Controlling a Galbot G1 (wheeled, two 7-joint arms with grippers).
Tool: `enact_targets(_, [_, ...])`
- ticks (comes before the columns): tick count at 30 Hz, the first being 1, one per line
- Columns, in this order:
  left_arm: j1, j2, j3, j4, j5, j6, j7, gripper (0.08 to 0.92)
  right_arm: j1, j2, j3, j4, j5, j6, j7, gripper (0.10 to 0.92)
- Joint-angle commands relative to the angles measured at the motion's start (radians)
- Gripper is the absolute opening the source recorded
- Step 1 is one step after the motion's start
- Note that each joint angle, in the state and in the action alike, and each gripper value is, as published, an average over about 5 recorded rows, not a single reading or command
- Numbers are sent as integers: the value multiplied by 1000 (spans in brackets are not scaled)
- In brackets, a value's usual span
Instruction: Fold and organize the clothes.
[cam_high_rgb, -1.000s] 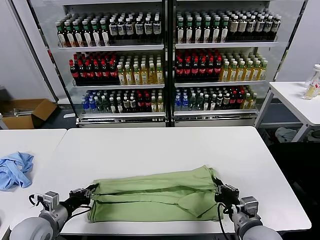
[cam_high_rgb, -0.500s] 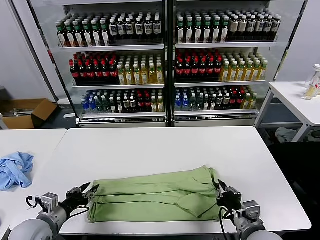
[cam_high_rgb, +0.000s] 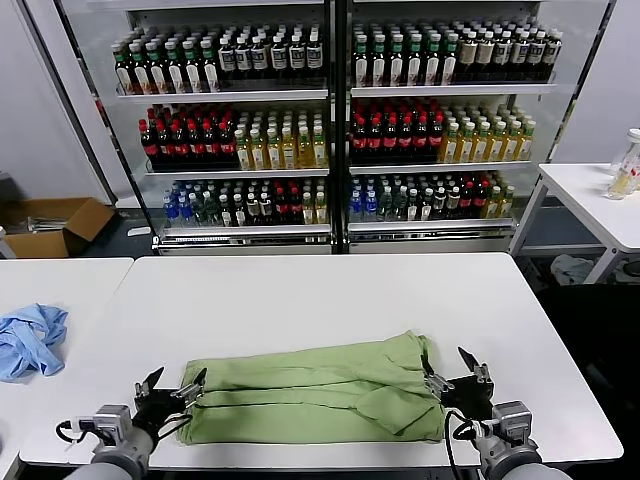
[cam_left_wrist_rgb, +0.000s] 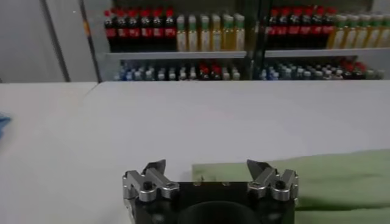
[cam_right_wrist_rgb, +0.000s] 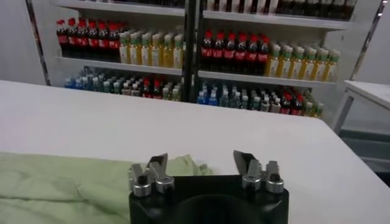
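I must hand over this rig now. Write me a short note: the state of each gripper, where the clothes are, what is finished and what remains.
Left gripper: open, empty, at the left end of the green polo shirt.
Right gripper: open, empty, at the shirt's right end.
Shirt: lies near the front edge of the white table, folded lengthwise into a long band.
Light blue garment: on the neighbouring table to the left, not part of this job.
Done: the lengthwise folds.
Left: probably fold the band crosswise into a compact stack, then tidy it.
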Motion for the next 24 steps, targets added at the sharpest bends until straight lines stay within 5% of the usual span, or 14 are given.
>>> enact_targets(1, [-12, -106, 112, 29, -6, -22, -217, 820, -8, 5, 11, 15, -23, -1, 3, 807])
enact_targets(12, [-21, -119, 136, 49, -27, -4, -224, 788, 11, 23, -2, -7, -38, -1, 5, 823])
enact_targets(24, [-41, -116, 133, 64, -49, 1, -227, 447, 16, 29, -8, -13, -48, -2, 7, 823])
